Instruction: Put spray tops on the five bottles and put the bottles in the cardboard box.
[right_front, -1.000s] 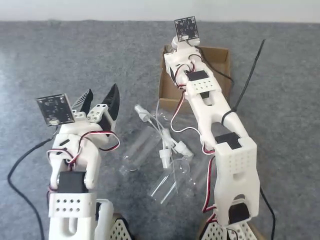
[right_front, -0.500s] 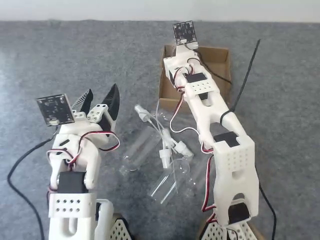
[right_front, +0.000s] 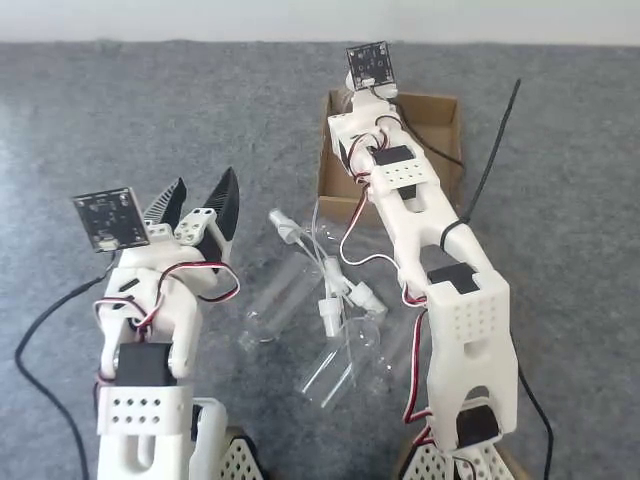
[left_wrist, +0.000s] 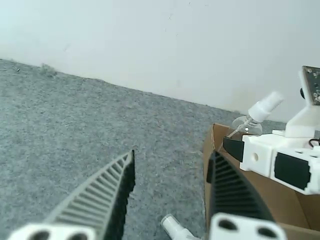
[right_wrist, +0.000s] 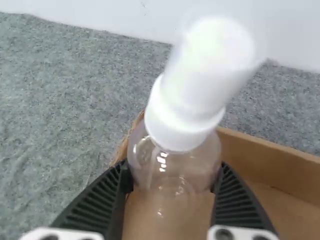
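Hold: right gripper (right_wrist: 172, 175) clamps the capped clear bottle (right_wrist: 170, 165) by its shoulder, above the cardboard box (right_wrist: 270, 160) | Other: left gripper (left_wrist: 171, 157) gapes wide, empty, near loose bottles (right_front: 330, 320) on the table (right_front: 150, 120) | Handling: likely light, thin-walled, slippery; grip mid-body, gently.

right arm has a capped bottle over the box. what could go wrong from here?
1. The bottle in the right gripper hangs close to a wall of the cardboard box. Released here, it might catch the rim and tip out.
2. The right arm's loose cables hang beside the pile of bottles. Pulling back could snag and scatter them.
3. Tubes cross in that pile, so the open left gripper may drag several at once.
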